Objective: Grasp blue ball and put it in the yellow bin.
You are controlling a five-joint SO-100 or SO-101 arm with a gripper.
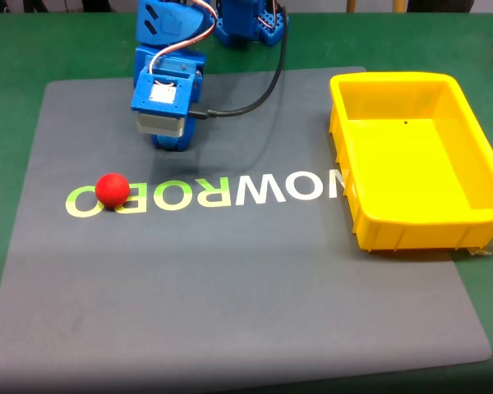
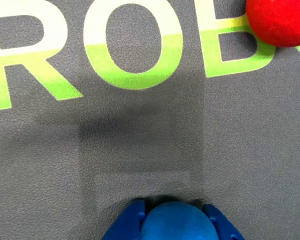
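- Two blue fingers (image 2: 131, 222) flank the blue ball (image 2: 176, 222) at the bottom edge of the wrist view, one on each side and touching it, so the gripper (image 2: 175, 220) looks clenched on the ball.
- That ball sits low over the grey mat (image 1: 230, 271), on the far side of the printed lettering (image 1: 230, 193) from the fixed camera and well apart from the bin (image 1: 419, 156); in the fixed view the arm (image 1: 168, 98) hides it.
- Judged from this, the step in hand is securing the grasp and lifting; the carry to the bin is not yet begun.
- Keep the squeeze steady: a smooth sphere held at two points can squirt forward, so the fingers should sit at its widest part, not in front of it.
- Lift straight up before turning. The red ball (image 1: 112, 190) lies near the gripper, on the lettering at the left in the fixed view, and a low sweep could knock it.
- Swing toward the bin, which stands at the right edge of the mat in the fixed view, with the ball high enough to pass its flared rim.
- Let go only over the bin's bare floor, away from the sloped walls, so the ball does not bounce out.
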